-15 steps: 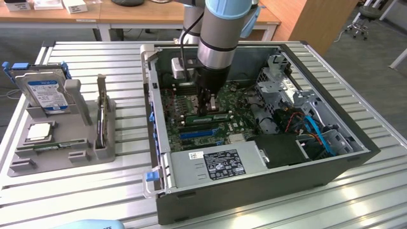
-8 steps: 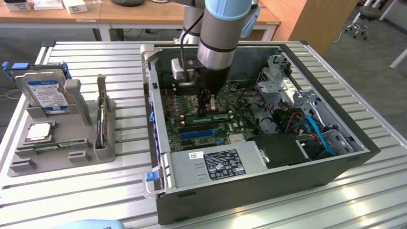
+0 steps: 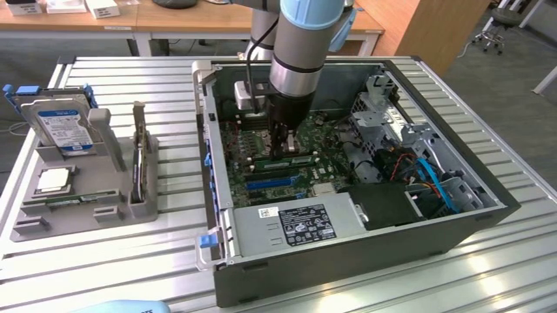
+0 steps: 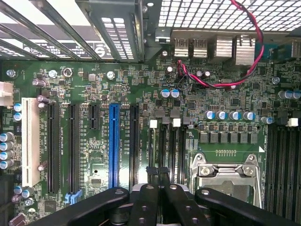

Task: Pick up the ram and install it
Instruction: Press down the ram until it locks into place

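The black claw (image 3: 280,145) reaches down into the open grey computer case (image 3: 348,261), its fingers closed together over the green motherboard (image 4: 94,84). In the wrist view the fingertips (image 4: 153,175) sit at the dark memory slots, at nine o'clock from the silver processor socket (image 4: 225,174). The long thin green ram stick (image 3: 294,158) is not pinched between them; a narrow green strip lies just beside the claw, at three o'clock. The arm hides the slots behind it. The case stands on the slatted metal tabletop (image 3: 487,274).
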Controlling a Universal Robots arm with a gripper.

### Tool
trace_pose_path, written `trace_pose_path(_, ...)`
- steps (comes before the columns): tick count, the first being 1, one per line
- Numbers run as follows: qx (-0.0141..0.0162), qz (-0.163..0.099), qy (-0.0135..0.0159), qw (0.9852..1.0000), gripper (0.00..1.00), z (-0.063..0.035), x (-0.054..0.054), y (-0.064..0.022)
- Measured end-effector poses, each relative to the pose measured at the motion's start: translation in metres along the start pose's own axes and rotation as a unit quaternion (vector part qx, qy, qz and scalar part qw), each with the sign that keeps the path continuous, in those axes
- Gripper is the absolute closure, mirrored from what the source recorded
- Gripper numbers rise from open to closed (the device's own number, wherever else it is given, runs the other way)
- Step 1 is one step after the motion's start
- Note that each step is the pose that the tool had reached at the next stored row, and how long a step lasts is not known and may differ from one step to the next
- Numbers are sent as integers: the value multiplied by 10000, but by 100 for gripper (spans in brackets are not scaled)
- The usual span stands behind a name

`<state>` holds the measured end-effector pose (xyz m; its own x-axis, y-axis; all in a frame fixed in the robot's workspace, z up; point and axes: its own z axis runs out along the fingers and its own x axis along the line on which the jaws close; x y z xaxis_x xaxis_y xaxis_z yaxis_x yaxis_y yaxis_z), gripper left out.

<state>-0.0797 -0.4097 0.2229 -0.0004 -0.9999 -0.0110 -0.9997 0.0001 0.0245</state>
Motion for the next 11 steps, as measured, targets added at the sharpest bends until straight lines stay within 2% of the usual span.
trace_pose_path(11,0,0,0,10000,90,6,0,0)
